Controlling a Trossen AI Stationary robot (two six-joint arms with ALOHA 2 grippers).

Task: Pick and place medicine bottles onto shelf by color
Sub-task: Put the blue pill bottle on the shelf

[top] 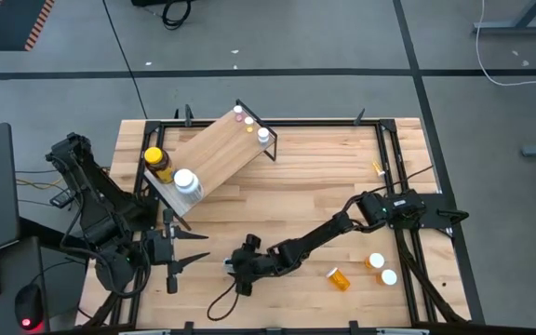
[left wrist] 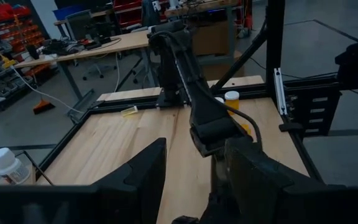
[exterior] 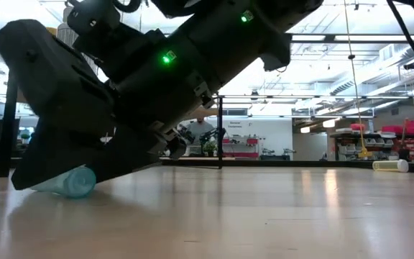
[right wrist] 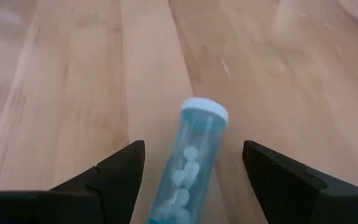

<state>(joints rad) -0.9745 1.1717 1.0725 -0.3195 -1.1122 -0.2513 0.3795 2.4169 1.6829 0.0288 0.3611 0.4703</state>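
Observation:
A teal vial with a white cap (right wrist: 191,165) lies on its side on the tabletop; it also shows in the low view (exterior: 70,181). My right gripper (right wrist: 191,180) is open and low over the table, one finger on each side of the vial, touching nothing; in the high view (top: 234,268) it hides the vial. My left gripper (top: 196,248) is open and empty near the table's left front. The plywood shelf (top: 214,154) stands at the far left. It carries an amber jar with a yellow lid (top: 156,160), a white-capped clear bottle (top: 185,181) and tiny vials (top: 249,124).
Three white-capped orange vials (top: 340,277) (top: 376,261) are near the right front, two standing and one lying. A small yellowish vial (top: 377,168) lies at the right rear. A black frame (top: 394,158) edges the table. Bare wood lies between the shelf and my right arm.

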